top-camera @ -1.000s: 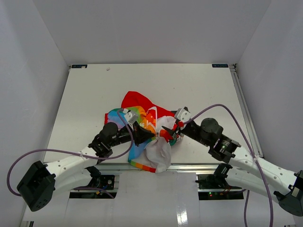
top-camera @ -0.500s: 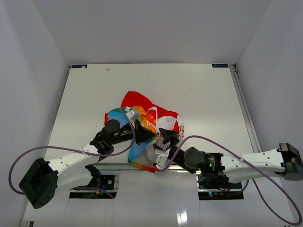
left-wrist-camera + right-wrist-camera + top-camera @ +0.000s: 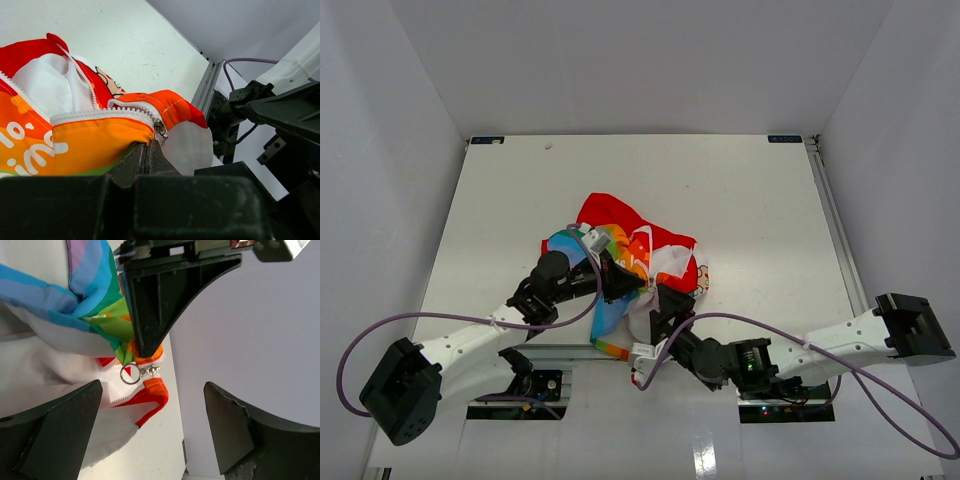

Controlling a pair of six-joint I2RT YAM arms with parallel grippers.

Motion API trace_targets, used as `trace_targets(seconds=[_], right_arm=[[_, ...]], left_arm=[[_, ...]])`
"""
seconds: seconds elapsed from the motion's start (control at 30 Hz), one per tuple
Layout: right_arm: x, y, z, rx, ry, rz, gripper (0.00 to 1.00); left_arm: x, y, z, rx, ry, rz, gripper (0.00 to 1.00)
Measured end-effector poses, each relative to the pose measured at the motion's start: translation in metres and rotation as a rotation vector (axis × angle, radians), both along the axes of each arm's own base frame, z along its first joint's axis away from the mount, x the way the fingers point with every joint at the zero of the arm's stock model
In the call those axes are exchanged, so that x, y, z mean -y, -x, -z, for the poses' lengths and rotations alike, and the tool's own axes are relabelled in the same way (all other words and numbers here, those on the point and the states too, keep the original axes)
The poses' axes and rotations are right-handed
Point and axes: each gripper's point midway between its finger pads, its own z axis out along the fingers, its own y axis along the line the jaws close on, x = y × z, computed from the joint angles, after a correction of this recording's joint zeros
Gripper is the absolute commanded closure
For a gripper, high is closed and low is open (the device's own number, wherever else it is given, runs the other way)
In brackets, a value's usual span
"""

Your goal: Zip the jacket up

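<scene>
Top external: overhead, whole table (image 3: pixel 520 180).
Left wrist: close, facing right.
Right wrist: close, from near edge.
Shared: zipper pull (image 3: pixel 160 127) of jacket (image 3: pixel 642 248).

Left arm (image 3: pixel 470 340): stretched low from its base toward 2 o'clock.
Left pincer (image 3: pixel 620 283): jaws pressed together, pinching the edge of the jacket (image 3: pixel 665 262).
Right arm (image 3: pixel 820 345): folded, with the forearm running back toward 9 o'clock.
Right pincer (image 3: pixel 663 305): jaws spread wide, gripping nothing, pointed toward 11 o'clock.

White table (image 3: pixel 720 180), pale grey walls (image 3: pixel 640 60) on three sides, metal rail (image 3: pixel 840 235) along the table's right edge
</scene>
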Motion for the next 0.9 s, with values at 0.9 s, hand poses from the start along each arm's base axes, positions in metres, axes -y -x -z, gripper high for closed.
trace_targets(seconds=[0.9], right_arm=[[0.009,-0.027,0.019,0.121,0.063,0.108,0.09]], left_arm=[[-0.001,0.004,-0.004,-0.017,0.021,0.039,1.00]])
